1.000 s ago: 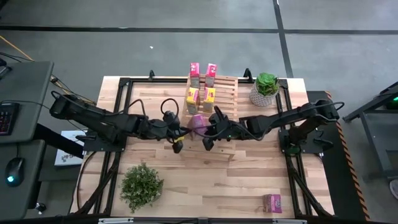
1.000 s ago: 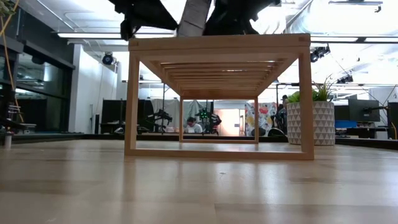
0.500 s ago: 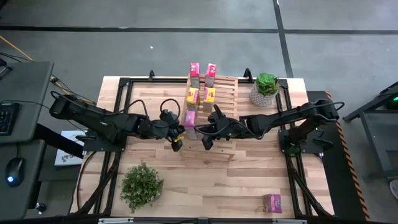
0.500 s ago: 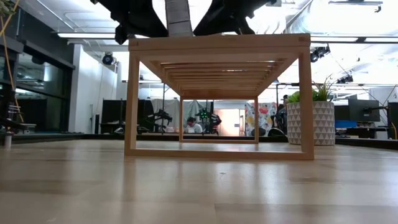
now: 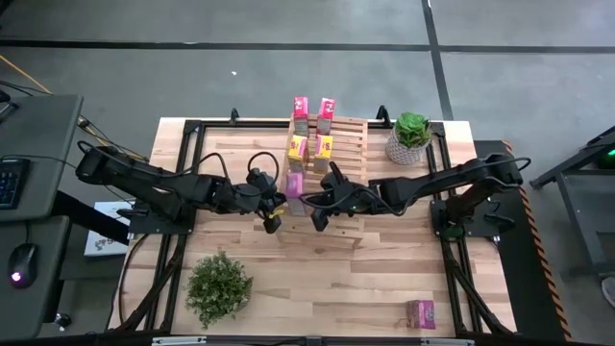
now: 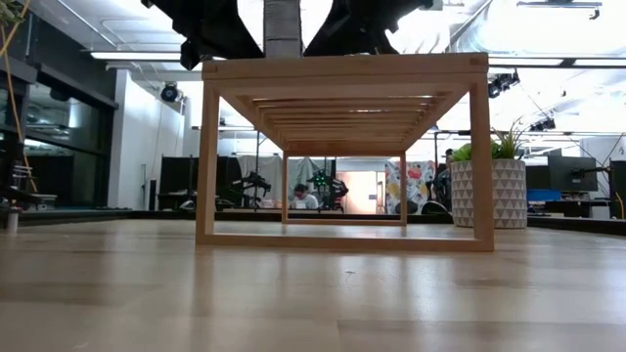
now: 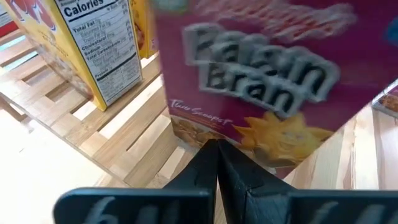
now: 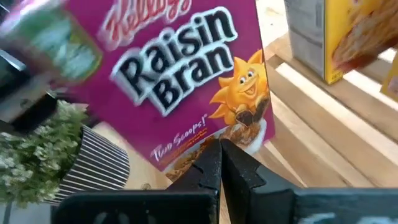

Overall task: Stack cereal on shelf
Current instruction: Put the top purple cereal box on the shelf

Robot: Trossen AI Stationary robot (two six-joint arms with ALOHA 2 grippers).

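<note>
- High view: four cereal boxes [image 5: 310,130] and a magenta Raisin Bran box [image 5: 295,185] stood on the shelf [image 5: 348,144]; a sixth box [image 5: 420,313] lay well off the shelf.
- Left wrist: the left gripper [image 7: 217,163], fingers shut and empty, touched the Raisin Bran.
- Right wrist: the right gripper [image 8: 220,163] likewise.

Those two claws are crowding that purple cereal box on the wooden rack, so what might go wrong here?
1. The magenta Raisin Bran cardboard box stands at the near edge of the slatted light-wood shelf; a nudge could tip it off.
2. The left claw and right claw, both shut, flank it closely and might collide.
3. The yellow cardboard boxes behind could topple.
</note>
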